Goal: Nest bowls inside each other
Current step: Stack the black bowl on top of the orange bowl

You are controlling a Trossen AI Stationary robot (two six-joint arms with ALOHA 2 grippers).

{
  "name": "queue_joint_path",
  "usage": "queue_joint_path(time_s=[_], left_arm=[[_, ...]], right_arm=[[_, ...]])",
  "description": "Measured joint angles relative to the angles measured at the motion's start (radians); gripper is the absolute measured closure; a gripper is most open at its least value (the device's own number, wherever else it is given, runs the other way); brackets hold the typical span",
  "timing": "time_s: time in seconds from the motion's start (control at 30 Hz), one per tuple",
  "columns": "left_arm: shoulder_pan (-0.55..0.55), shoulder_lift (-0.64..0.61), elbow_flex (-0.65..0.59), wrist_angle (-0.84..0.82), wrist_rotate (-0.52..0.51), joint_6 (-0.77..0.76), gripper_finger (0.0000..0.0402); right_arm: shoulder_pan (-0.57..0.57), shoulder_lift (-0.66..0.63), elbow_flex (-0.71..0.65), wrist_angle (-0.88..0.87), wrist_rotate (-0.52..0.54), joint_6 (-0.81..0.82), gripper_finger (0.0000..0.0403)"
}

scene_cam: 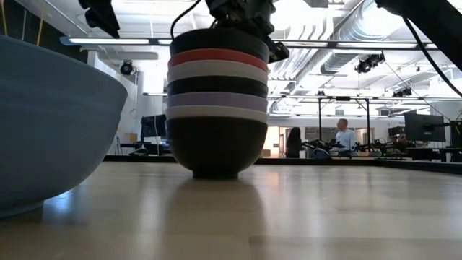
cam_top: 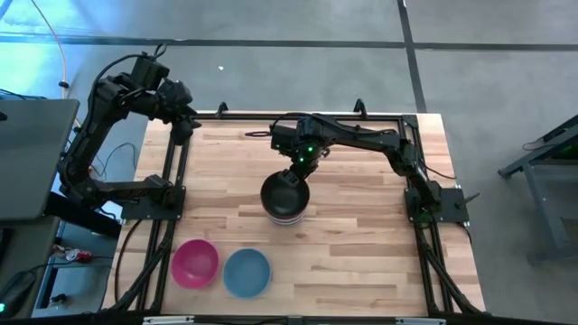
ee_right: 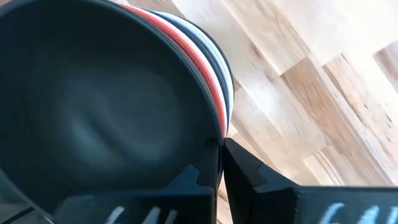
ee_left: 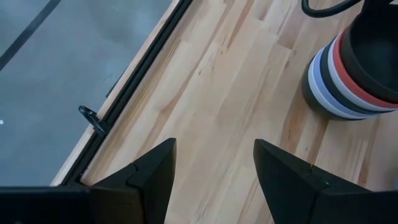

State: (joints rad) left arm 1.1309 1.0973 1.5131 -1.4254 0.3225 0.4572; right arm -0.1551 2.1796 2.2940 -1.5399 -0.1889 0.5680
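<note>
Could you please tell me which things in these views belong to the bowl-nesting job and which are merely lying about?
Belonging to the job:
- nested stack of bowls, black bowl on top
- pink bowl, loose
- blue bowl, loose
- right tool, shut on the black bowl's rim

Merely about:
- left tool, open, at the table's edge
- people in the room behind

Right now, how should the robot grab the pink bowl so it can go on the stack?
Probably by its rim. The pink bowl sits upright with its mouth open to the top, beside the light blue bowl, so coming straight down, one finger inside the wall and one outside, on the side away from the blue one, looks safest.
</note>
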Motion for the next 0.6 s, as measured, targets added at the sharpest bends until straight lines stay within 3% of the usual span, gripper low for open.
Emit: queue_joint_path(time_s=[0.37,0.6], left_arm=[[0.0,-0.027,0.0,-0.003,0.0,-0.001,0.0198],[0.0,-0.032,0.0,-0.004,0.0,-0.002,0.0198]], right_arm=[[0.0,0.0,0.0,-0.008,0.006,-0.006,0.04],[-0.001,0.0,-0.001,0.025,-0.047,-0.018,0.0353]])
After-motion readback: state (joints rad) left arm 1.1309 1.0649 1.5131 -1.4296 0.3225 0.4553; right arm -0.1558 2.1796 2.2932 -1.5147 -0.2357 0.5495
